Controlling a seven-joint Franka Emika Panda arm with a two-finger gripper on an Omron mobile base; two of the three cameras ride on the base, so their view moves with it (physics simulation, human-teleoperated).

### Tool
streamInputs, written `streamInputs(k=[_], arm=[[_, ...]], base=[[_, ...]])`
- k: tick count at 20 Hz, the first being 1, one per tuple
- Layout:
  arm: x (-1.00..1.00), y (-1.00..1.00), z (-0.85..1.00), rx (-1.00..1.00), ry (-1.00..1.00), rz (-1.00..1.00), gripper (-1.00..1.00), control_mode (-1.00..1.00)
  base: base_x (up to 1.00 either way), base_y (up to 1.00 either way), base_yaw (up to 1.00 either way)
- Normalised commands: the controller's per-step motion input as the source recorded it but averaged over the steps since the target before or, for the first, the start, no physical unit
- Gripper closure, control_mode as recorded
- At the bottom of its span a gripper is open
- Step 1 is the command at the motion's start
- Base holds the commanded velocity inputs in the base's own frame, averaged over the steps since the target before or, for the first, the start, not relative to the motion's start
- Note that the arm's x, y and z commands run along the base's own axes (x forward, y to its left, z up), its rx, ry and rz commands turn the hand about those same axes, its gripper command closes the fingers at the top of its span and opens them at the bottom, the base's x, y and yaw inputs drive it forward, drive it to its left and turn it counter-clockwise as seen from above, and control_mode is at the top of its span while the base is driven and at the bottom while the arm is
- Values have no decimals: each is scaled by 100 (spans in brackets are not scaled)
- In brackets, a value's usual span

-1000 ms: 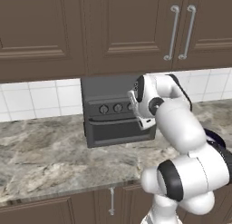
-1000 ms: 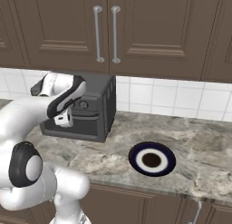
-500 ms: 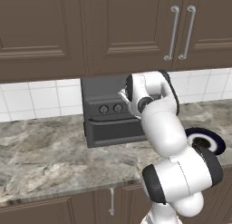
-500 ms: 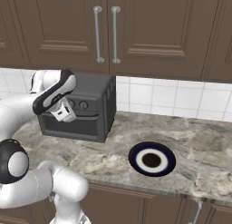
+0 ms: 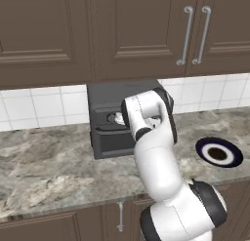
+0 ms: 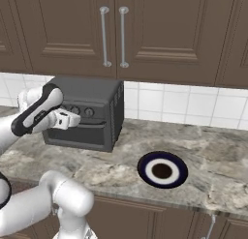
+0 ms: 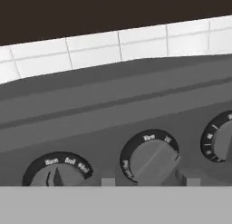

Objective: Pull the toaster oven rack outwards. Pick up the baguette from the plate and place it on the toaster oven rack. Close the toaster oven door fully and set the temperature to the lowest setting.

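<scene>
A: Status on the toaster oven (image 6: 87, 119) job?

B: Late stage, by my read. The toaster oven door (image 6: 77, 132) looks shut flush against the body in both base views. The plate (image 6: 162, 169) sits bare on the desk (image 6: 213, 180), well apart from the oven at its 4 o'clock in the right base view. No baguette on it or anywhere on the desk, so I judge it's inside on the rack; can't confirm, the window shows nothing.

A: So what's left?

B: Temperature knob. My claw (image 7: 147, 181) is right up at the knob row, centred on the middle knob (image 7: 152, 158) in the hand view. Whether it's already at lowest I can't tell; the dial print is too small.

A: Claw state?

B: Tips stand apart, one at either side of that knob's lower edge, at 7 and 5 o'clock of it. Not clearly clamped on it, looks like straddling. Can't say whether they touch.

A: Counts?

B: One oven, one door, one plate. Knobs: three in the hand view, namely left knob (image 7: 56, 173) at 9 o'clock of the middle one, and right knob (image 7: 219, 139) at 3 o'clock, cut by the frame edge. One claw. Two pairs of cabinet handles (image 6: 112, 37) overhead across the base views; likely the same pair seen twice.

A: Rack?

B: Hidden behind the door.
</scene>
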Motion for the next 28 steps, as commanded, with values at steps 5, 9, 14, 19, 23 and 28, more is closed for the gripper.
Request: streamInputs(k=[5,9,14,19,23,28], arm=[[-1,1,-32,-100,-2,60,100,-100],[6,0,-69,-99,12,65,100,-100],[14,-5,-80,-98,23,63,100,-100],[11,-5,-62,-99,24,60,100,-100],[0,0,-19,-100,14,56,100,-100],[0,0,0,-100,3,51,100,-100]], base=[[0,0,0],[0,0,0],[0,0,0],[0,0,0],[0,0,0],[0,0,0]])
